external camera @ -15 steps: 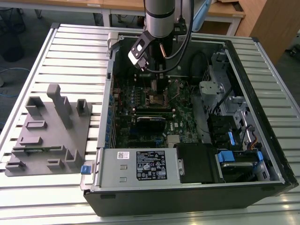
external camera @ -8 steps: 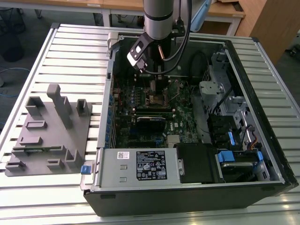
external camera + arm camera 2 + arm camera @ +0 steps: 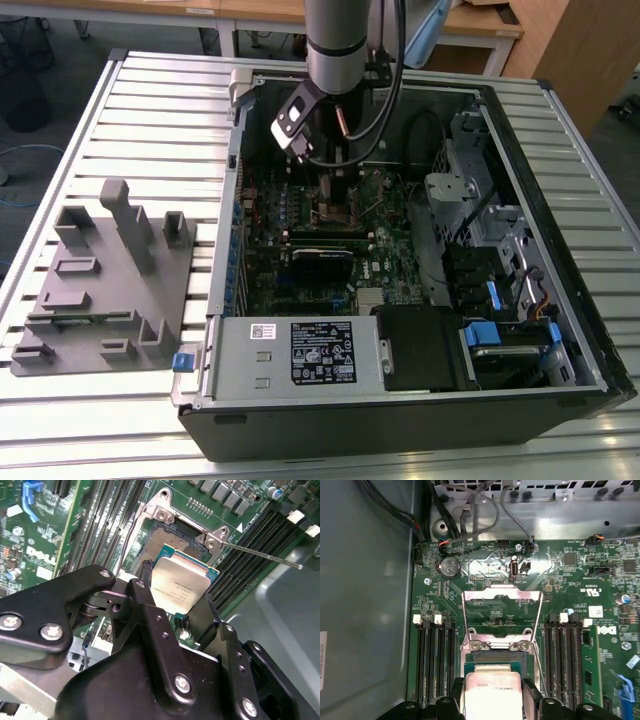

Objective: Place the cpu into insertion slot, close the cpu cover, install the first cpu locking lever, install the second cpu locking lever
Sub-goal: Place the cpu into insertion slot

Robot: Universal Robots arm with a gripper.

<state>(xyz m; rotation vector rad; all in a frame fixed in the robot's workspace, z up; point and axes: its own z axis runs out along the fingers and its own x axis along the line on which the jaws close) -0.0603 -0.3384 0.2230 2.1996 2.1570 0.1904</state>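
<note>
My gripper (image 3: 176, 599) clamped on cpu (image 3: 181, 582), black fingers (image 3: 145, 587) pinching opposite edges. Cpu: flat square chip, dull grey metal top, held over insertion slot (image 3: 172, 532), not seated. Slot: dark square frame in green circuit board (image 3: 580, 570). Cpu cover (image 3: 502, 596), thin silver frame, flipped open beside slot.
</note>
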